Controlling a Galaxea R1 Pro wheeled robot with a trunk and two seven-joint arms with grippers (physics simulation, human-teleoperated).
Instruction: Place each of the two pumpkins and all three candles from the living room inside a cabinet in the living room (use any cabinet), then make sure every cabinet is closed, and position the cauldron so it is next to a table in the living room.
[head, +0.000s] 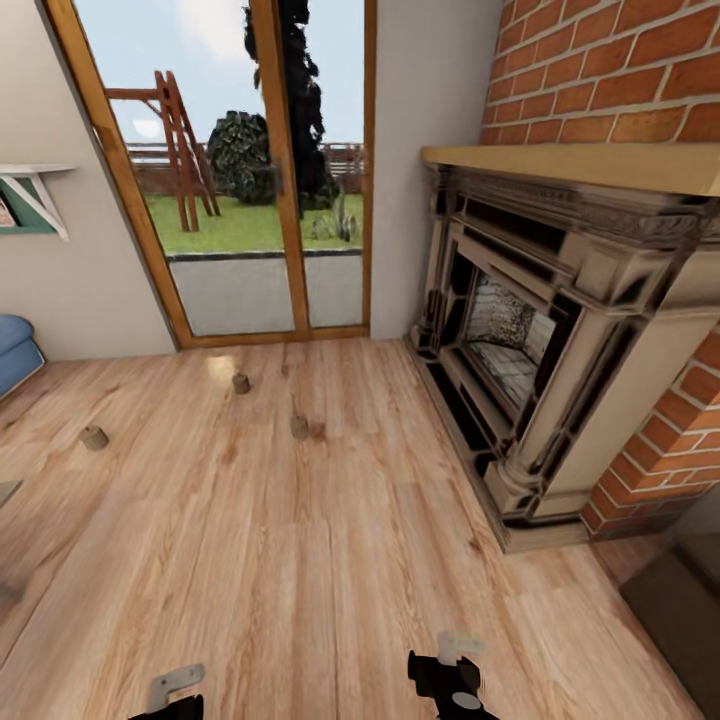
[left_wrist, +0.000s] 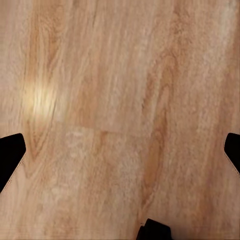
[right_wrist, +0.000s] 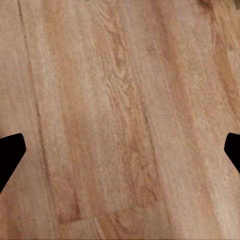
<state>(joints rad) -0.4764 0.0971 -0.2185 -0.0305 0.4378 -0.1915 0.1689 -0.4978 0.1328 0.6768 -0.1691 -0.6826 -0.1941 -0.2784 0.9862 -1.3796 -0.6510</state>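
Wooden floorboards (head: 300, 560) run across the whole living room, pale and bare, up to a tall glass door (head: 240, 170) with an orange-brown frame that looks out on a lawn. On the right stands a big carved fireplace (head: 540, 340) set in a red brick wall (head: 610, 70), with a light wooden mantel along its top. At the left edge a bit of blue seat (head: 15, 350) shows, and above it a white shelf bracket (head: 40, 195).

Three candles lie out on the floor, well ahead of the robot and short of the door: one candle (head: 241, 382) nearest the glass, a second candle (head: 299, 427) a little closer and to its right, and a third candle (head: 94, 437) off to the left — all three look upright, though they are too small to be sure.

Both arms hang low at the near edge of the head view. The left gripper (left_wrist: 120, 150) and the right gripper (right_wrist: 120, 150) each point straight down at bare boards; in the wrist views the dark fingertips sit at opposite edges, so both are spread wide with nothing between them.

All three candles lie forward of the jaws. The leftmost suits the left arm; the middle pair lie roughly between the arms — probably the robot must drive closer first.
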